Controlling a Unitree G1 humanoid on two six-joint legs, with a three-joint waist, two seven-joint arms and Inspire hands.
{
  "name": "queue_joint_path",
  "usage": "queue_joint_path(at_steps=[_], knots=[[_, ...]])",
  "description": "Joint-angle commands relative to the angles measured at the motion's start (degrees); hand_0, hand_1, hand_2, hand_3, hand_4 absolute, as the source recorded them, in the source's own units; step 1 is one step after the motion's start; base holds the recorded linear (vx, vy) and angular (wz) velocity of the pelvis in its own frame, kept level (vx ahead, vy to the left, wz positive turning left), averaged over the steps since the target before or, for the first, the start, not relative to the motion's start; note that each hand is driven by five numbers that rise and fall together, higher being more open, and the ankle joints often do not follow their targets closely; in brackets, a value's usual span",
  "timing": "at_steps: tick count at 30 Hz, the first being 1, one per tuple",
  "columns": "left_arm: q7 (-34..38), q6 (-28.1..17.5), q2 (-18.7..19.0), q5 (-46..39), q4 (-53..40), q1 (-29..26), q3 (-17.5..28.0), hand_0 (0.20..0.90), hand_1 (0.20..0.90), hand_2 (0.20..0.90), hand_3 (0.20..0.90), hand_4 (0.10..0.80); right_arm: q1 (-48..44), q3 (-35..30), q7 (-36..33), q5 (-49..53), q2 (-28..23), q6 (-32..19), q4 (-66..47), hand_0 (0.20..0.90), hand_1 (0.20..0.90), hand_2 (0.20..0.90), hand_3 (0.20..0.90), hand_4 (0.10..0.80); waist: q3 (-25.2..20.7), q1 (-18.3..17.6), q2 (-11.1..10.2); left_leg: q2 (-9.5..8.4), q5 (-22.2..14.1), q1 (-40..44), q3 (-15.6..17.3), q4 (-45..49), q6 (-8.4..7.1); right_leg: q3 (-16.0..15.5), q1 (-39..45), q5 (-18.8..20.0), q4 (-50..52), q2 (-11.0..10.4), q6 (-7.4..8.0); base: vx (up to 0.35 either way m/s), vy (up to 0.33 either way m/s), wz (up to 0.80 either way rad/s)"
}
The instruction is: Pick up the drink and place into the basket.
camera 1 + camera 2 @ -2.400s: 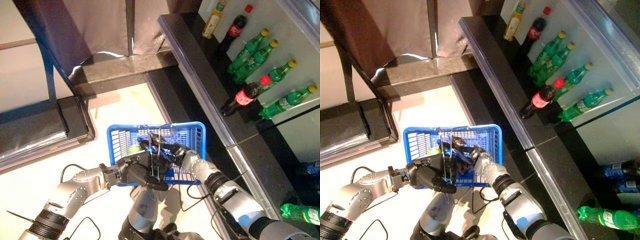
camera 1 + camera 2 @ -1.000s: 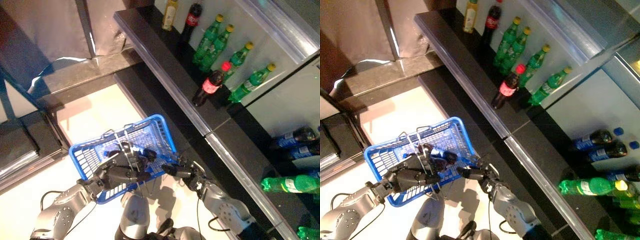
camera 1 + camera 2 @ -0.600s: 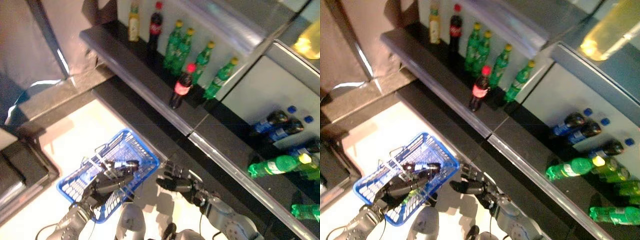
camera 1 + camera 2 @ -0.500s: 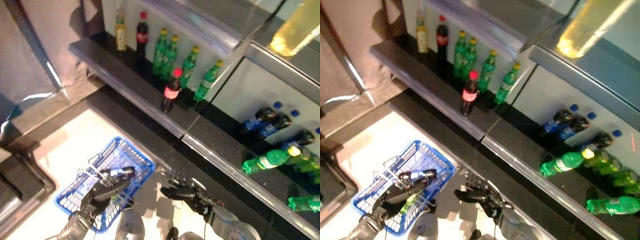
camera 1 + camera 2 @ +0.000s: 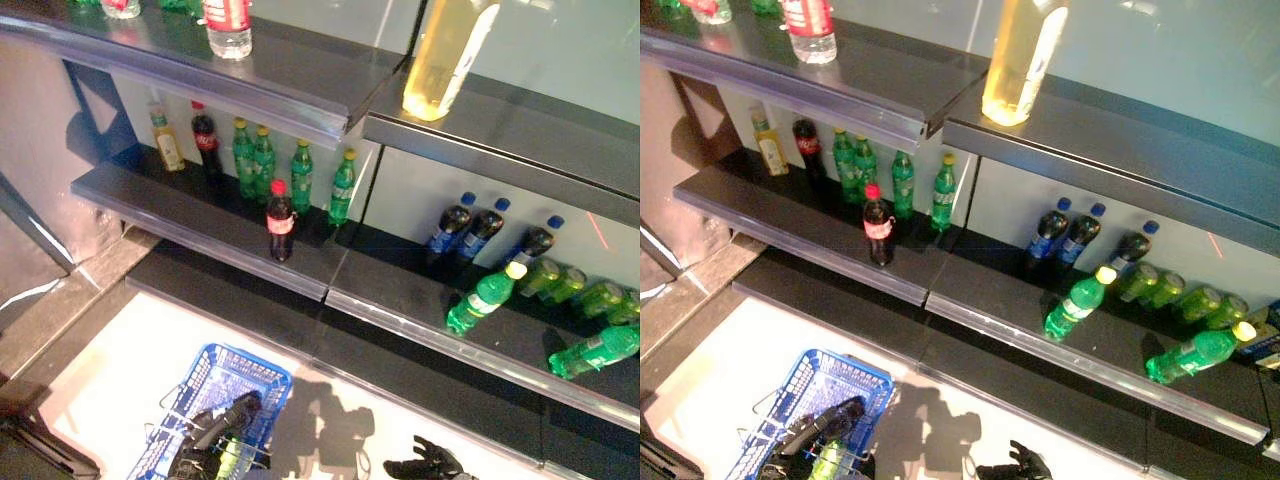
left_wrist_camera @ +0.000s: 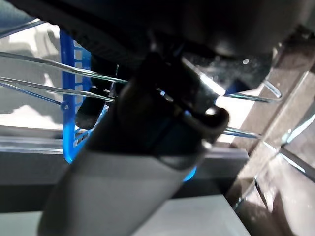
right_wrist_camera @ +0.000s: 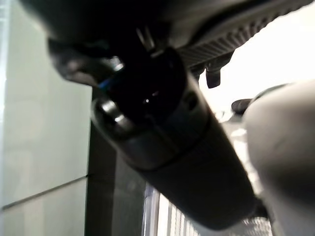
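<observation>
The blue basket (image 5: 262,381) hangs low at the left, above the pale floor. My left hand (image 5: 192,461) is curled round its wire handles (image 6: 49,61), and the left wrist view shows the thumb (image 6: 162,123) hooked over them. Inside the basket lie a dark drink bottle (image 5: 232,413) and a green one (image 5: 228,457). My right hand (image 5: 426,463) is to the right of the basket, apart from it, with fingers spread and holding nothing.
Dark shelves rise ahead. A cola bottle (image 5: 279,221) stands alone at the lower shelf's front, with green bottles (image 5: 302,176) behind it. Further right are dark blue-capped bottles (image 5: 450,228) and standing green bottles (image 5: 485,297). A yellow bottle (image 5: 446,52) stands on the upper shelf.
The camera has tilted up towards the shelves. My right hand has come out of the basket and now hangs open to its right. The left hand still holds the basket.
</observation>
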Motion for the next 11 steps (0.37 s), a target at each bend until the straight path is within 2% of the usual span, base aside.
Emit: queue_joint_path(at_steps=[1, 5, 11], knots=[[-2.4, -6.9, 0.0, 1.3, -0.8, -2.3, 0.3, 0.300, 0.300, 0.300, 0.200, 0.100, -1.7, -3.2, -3.3, -2.8, -1.2, -7.4, 4.9, 0.900, 0.900, 0.900, 0.900, 0.800, -1.7, 0.6, 3.1, 2.46, -1.9, 0.1, 2.2, 1.0, -1.29, -1.2, -1.8, 4.5, -0.1, -1.9, 0.52, -0.040, 0.011, -0.15], [-1.0, -7.9, -0.5, 0.7, 7.0, -4.2, 1.7, 0.300, 0.300, 0.300, 0.200, 0.100, -3.6, -6.9, -3.4, -2.3, 0.0, -10.8, 17.4, 0.900, 0.900, 0.900, 0.900, 0.800, -2.4, 0.0, 3.7, 2.65, -2.2, 0.3, 3.1, 0.1, -1.50, -1.7, -1.5, 4.8, -1.1, -2.3, 0.76, -0.016, 0.008, -0.09], [-1.6, -9.3, -1.4, -1.1, 10.9, -4.9, 2.4, 0.300, 0.300, 0.300, 0.200, 0.100, -4.6, -9.7, -2.7, -2.2, 0.5, -12.8, 25.1, 0.900, 0.900, 0.900, 0.900, 0.800, -2.9, -0.1, 3.9, 2.71, -2.8, 0.7, 3.4, 0.2, -1.47, -2.0, -1.6, 4.9, -1.2, -2.7, 0.80, -0.002, -0.001, -0.10]])
